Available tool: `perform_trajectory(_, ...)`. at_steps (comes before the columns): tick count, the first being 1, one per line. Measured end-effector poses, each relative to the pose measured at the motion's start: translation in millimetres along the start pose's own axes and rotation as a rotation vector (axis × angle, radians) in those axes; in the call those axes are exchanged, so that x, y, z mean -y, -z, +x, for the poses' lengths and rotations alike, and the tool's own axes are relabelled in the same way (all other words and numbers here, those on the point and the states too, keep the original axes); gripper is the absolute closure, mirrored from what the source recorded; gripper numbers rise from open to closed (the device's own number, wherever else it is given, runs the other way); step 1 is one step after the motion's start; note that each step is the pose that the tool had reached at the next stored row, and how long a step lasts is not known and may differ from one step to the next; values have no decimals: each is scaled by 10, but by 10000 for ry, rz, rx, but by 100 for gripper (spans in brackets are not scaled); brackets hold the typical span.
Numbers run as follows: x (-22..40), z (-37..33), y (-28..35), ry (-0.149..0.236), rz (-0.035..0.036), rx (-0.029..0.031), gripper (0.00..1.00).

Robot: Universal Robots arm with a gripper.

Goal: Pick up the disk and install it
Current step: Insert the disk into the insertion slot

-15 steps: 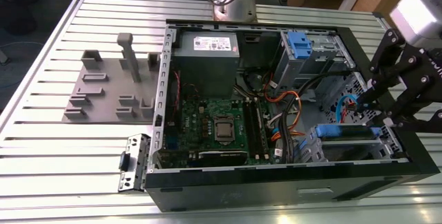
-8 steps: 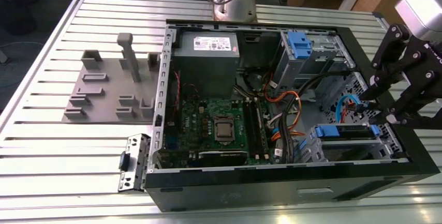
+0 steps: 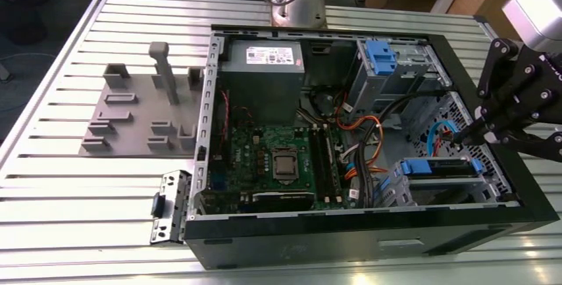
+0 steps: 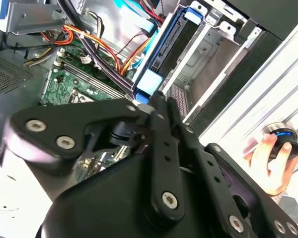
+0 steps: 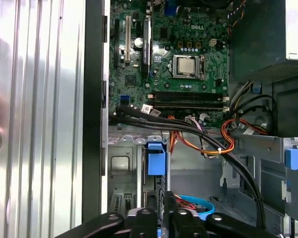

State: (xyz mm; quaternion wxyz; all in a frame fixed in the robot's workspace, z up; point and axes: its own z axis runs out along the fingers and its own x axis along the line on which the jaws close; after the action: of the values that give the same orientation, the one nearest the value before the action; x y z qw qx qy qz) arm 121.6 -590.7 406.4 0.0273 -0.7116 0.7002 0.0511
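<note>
The disk, dark and framed by a blue bracket, sits in the lower drive cage at the exterior view's right corner of the open computer case. In the second wrist view the disk stands edge-on in its metal slot. In the first wrist view its blue bracket tab faces the camera. My black gripper hangs just above that cage by the case's right wall, fingers together and holding nothing. Its tips are a short way from the blue tab. In the first wrist view the gripper is below the tab.
Orange, black and blue cables run between the motherboard and the drive cages. A grey power supply and an upper bay with a blue latch fill the case's far side. A grey fixture plate lies left. A person's hand rests on a knob outside the case.
</note>
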Motion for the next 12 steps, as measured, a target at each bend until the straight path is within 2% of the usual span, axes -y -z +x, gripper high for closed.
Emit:
perform_trajectory(2,0,0,0,1,1,22,87)
perform_trajectory(3,0,0,0,1,1,33,90)
perform_trajectory(12,0,0,0,5,2,128,90)
